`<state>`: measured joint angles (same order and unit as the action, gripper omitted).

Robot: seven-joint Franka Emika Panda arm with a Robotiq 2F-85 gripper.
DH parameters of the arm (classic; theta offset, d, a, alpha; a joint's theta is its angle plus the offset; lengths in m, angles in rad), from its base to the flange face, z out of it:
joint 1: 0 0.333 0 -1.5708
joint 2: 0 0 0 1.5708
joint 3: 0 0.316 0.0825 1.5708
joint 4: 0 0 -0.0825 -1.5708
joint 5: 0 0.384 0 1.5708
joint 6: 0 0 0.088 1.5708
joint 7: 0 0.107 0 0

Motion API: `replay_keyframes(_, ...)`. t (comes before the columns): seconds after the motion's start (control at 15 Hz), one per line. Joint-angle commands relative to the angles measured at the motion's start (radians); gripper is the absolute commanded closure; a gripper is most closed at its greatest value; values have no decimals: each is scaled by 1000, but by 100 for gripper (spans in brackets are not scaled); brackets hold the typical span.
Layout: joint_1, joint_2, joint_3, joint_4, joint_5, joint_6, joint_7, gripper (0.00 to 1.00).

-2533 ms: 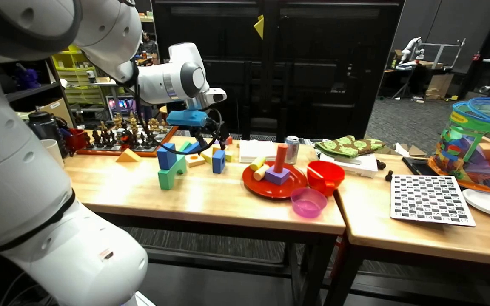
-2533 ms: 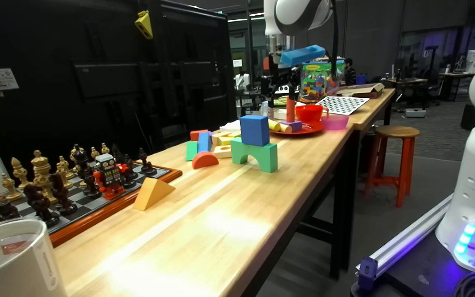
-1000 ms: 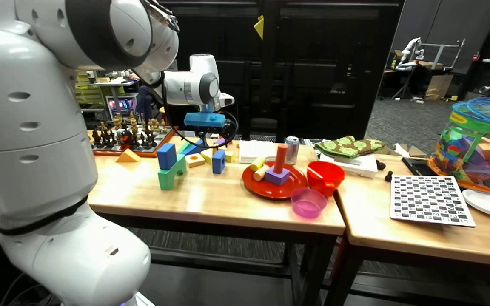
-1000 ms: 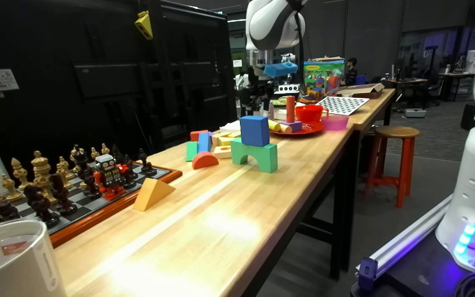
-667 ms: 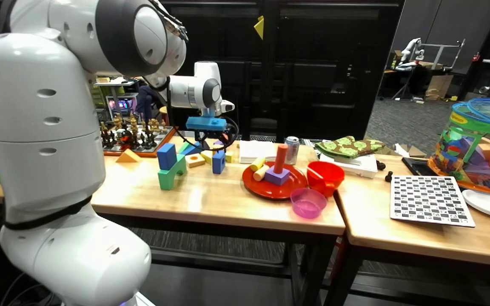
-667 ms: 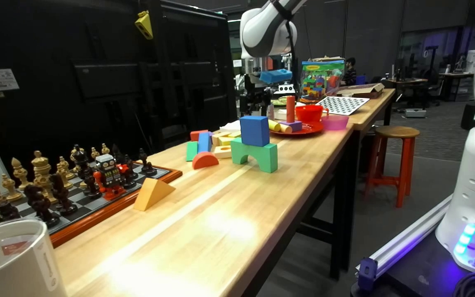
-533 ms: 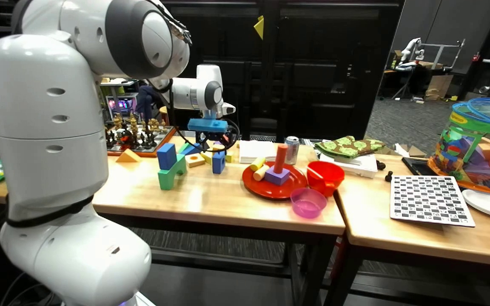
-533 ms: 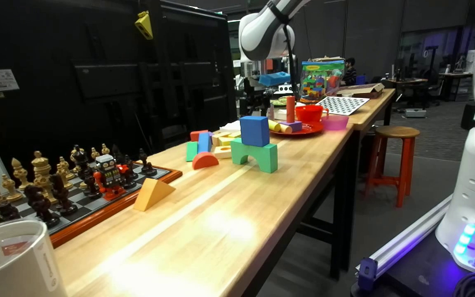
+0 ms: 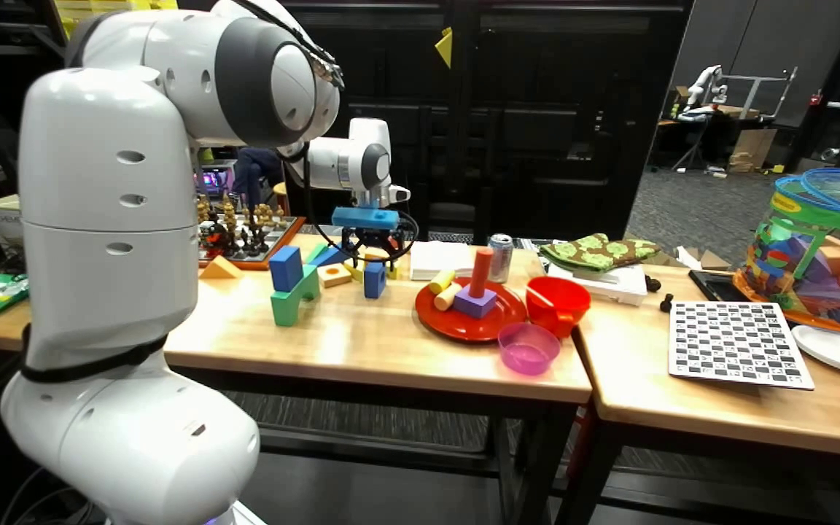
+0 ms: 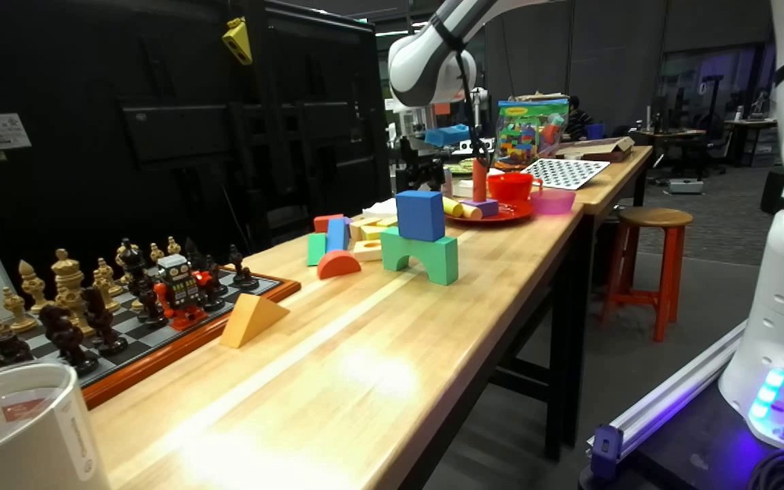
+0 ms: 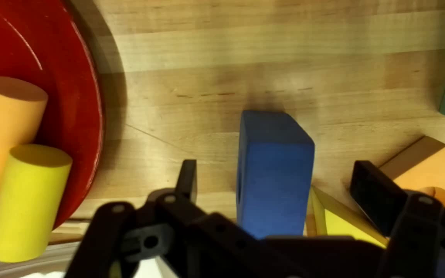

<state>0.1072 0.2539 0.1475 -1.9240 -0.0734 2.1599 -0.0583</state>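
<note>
Gripper [image 11: 276, 175] has descended toward blue block [image 9: 375, 281] near plate [image 9: 467, 333] of cylinders [image 11: 29, 204].

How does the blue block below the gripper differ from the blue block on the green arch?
The lower block stands on the table; the raised block sits on the green arch. The lower block has a hole in its side; the raised block's visible faces are plain. The open gripper hangs over the lower block; the raised block stands clear of it. Both are blue.
</note>
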Motion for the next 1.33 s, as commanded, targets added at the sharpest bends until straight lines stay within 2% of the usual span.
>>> replay_keyframes(0.0,3,25,-6,52,23,-56,-38,0)
replay_keyframes(0.47,5,60,-5,92,28,-74,-52,0)
replay_keyframes(0.6,6,66,-5,101,28,-79,-56,27)
replay_keyframes(0.73,5,71,-4,111,29,-83,-59,38)
replay_keyframes(0.93,4,77,-5,124,31,-92,-59,64)
replay_keyframes(1.13,3,80,-5,132,33,-97,-59,85)
replay_keyframes(1.27,3,78,-5,131,35,-98,-59,85)
